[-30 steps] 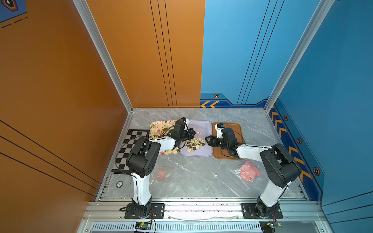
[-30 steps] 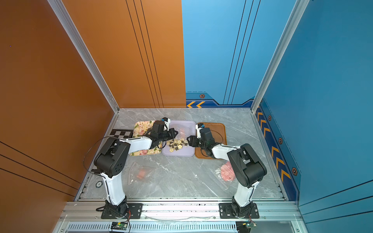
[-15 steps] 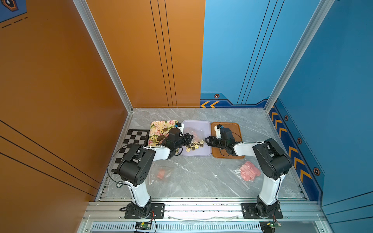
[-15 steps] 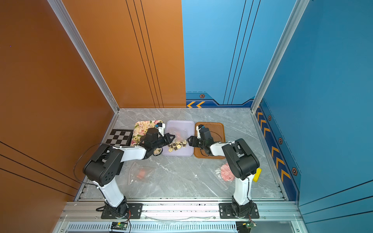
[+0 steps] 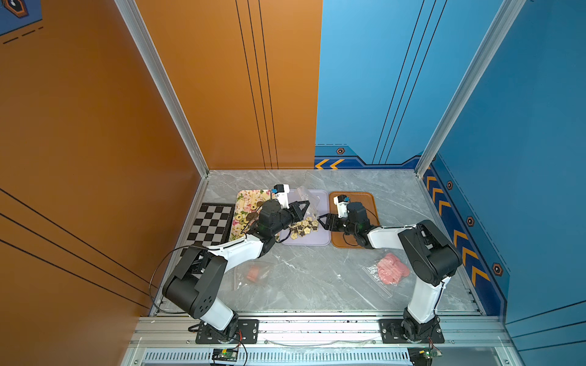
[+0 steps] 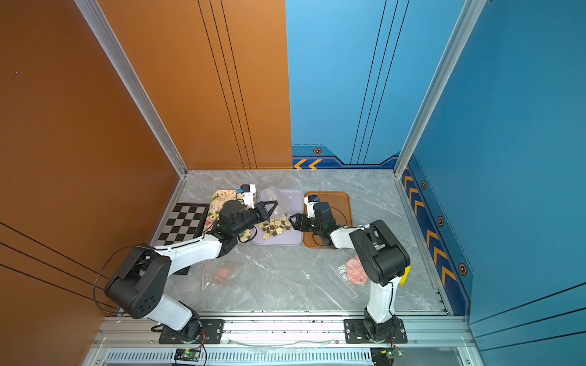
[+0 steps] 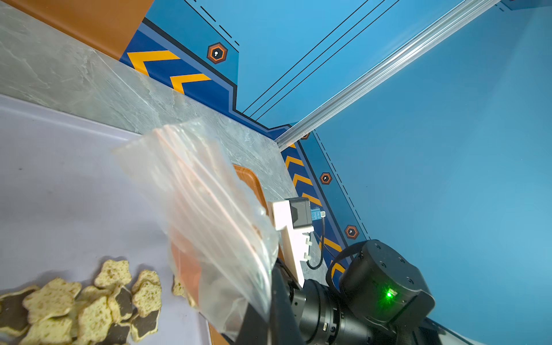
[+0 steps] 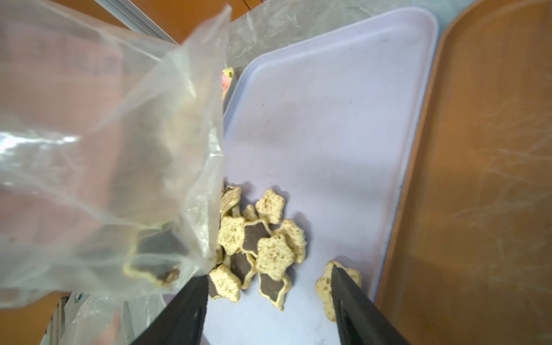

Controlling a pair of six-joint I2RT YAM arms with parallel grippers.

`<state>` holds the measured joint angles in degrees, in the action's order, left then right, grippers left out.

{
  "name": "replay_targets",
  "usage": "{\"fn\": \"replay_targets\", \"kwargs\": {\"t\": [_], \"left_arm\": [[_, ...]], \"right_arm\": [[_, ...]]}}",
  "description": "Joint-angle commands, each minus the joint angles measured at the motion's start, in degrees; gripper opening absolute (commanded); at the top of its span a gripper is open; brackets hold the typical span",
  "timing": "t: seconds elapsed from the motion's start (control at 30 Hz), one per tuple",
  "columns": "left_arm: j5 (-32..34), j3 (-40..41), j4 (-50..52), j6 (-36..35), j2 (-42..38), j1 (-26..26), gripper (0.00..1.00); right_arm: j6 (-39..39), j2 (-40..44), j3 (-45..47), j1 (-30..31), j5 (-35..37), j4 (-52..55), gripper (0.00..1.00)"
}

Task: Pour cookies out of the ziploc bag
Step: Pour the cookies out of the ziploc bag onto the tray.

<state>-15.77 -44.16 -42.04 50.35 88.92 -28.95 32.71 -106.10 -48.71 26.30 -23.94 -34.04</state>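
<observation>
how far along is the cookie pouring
Done: round cookies lie on the floral tray, star cookies on the lavender tray. In hand: the left gripper holds the bag above them, seemingly almost empty. Left: pink discs still bagged on the table; brown tray bare.

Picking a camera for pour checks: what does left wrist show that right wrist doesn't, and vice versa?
Left wrist only: the right arm's wrist, the blue wall, the chevron stripe. Right wrist only: that the right gripper is open, over the cookies; a sliver of the floral tray. Both: the ziploc bag hanging over the lilac tray, star-shaped cookies piled on it, the brown tray beside it.
</observation>
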Motion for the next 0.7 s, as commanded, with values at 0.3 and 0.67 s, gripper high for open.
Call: {"fn": "replay_targets", "kwargs": {"t": [0.3, 0.67], "left_arm": [[3.16, -0.03, 0.48, 0.30, -1.79, -1.99, 0.00], [-0.46, -8.01, 3.69, -9.89, -3.88, -1.93, 0.00]], "right_arm": [[5.47, 2.01, 2.98, -0.90, -4.99, -12.08, 0.67], [4.45, 8.82, 9.32, -3.63, 3.99, -12.97, 0.67]]}}
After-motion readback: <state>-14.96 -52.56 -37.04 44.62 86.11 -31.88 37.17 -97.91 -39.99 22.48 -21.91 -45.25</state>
